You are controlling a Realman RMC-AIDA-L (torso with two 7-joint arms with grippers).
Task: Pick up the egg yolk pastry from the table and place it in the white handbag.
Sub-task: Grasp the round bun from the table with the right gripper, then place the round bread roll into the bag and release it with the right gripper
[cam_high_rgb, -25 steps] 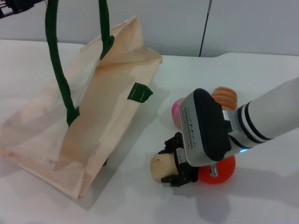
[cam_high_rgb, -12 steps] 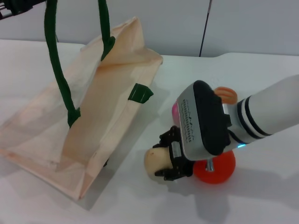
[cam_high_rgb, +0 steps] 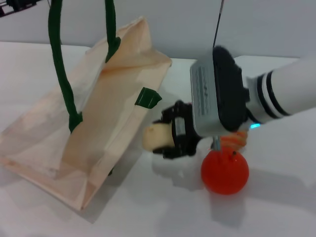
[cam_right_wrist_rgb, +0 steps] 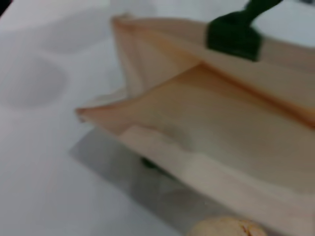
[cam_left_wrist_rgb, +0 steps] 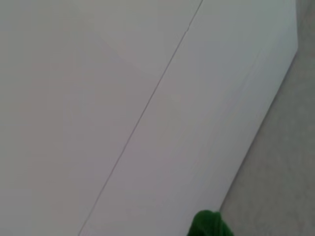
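Head view: the right tool (cam_high_rgb: 165,138) is clamped around the egg yolk pastry (cam_high_rgb: 155,137), its black fingers (cam_high_rgb: 174,113) above and below the pale ball. The pastry hangs off the counter (cam_high_rgb: 276,197), just beside the near edge of the white handbag (cam_high_rgb: 98,113) and close to the green tab (cam_high_rgb: 147,98) on that edge. The bag lies with its mouth propped open, its dark green handles (cam_high_rgb: 59,64) drawn upward out of the top of the picture. An orange fruit (cam_high_rgb: 224,171) rests on the counter under the right wrist housing; a ridged orange pastry (cam_high_rgb: 236,139) peeks out behind it, mostly covered by the arm. The left tool (cam_high_rgb: 15,5) is only a dark sliver at the upper corner, cut off by the picture's edge, so I cannot tell whether its fingers are apart or together.

Left wrist view: mostly bare wall, with one bit of green handle (cam_left_wrist_rgb: 209,225) at the edge. No fingers show.

Right wrist view: the handbag's (cam_right_wrist_rgb: 221,128) open mouth and inner fabric fill the picture, a green tab (cam_right_wrist_rgb: 234,34) on its rim. Only the pastry's (cam_right_wrist_rgb: 226,227) top shows at the edge, and the tool's own fingers are out of sight.
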